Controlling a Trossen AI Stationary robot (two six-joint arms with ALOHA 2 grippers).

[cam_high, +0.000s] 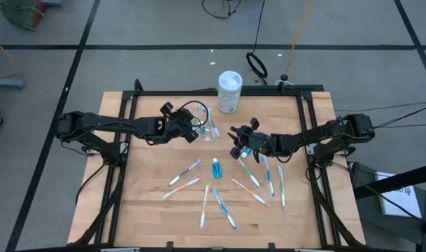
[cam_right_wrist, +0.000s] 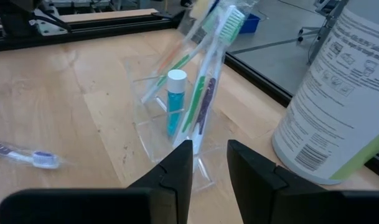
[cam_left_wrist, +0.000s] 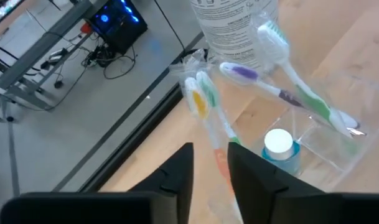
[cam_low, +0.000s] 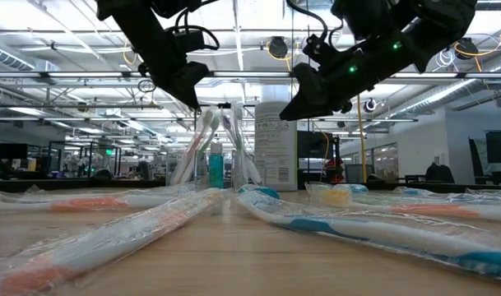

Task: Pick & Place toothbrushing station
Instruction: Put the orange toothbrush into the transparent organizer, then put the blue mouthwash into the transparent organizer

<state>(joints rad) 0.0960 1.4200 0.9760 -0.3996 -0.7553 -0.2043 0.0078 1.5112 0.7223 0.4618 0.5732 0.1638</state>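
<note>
The slim white-and-pastel film-wrapped toothbrushes (cam_left_wrist: 242, 73) are light, springy and slippery, so I'd pinch mid-handle. About eight lie loose mid-table and roughly four stand in the small clear plastic cup (cam_right_wrist: 142, 106) with one small blue toothpaste tube (cam_right_wrist: 175, 99); another tube lies flat. My left gripper (cam_left_wrist: 211, 171) is part-open beside the cupped toothbrushes, clamping nothing, and my right gripper (cam_right_wrist: 209, 162) hovers beside the cup, part-open and empty

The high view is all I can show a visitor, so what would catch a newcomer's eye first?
First the clear cup near the table's middle, already bristling with toothbrushes, with the left hand right beside it. Next, the loose toothbrushes fanned across the wood nearer the front edge, around a blue toothpaste tube. Behind stands a tall white container.
</note>
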